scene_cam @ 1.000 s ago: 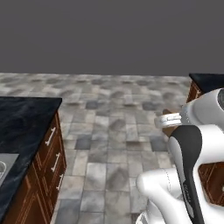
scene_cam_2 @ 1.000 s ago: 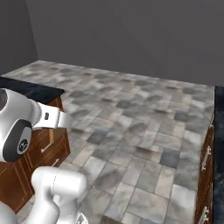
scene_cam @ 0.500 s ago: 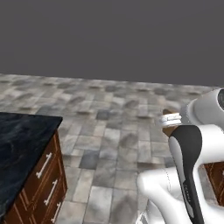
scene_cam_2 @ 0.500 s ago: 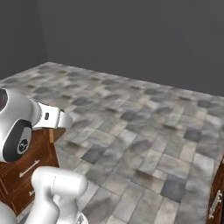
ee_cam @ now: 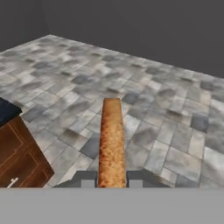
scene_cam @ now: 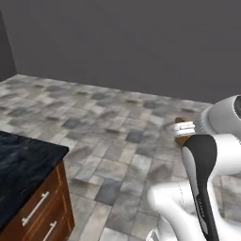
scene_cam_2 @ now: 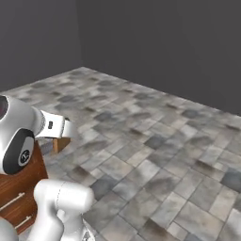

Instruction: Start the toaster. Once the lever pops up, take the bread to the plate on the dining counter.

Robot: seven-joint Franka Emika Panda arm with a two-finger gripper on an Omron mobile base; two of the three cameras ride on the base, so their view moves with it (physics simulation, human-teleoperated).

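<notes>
The hand (ee_cam: 112, 183) is closed tight on the bread (ee_cam: 112, 142), pinching the toast slice edge-on so it juts forward over the tiled floor (ee_cam: 175, 127), clear of the black-topped counter (scene_cam: 23, 162), presumably so it rides securely toward the plate.

Grey mottled stone-tile floor (scene_cam: 117, 127) stretches to plain dark grey walls (scene_cam: 141, 42); reddish-brown wooden cabinet drawers (scene_cam: 42, 214) stand at left.
</notes>
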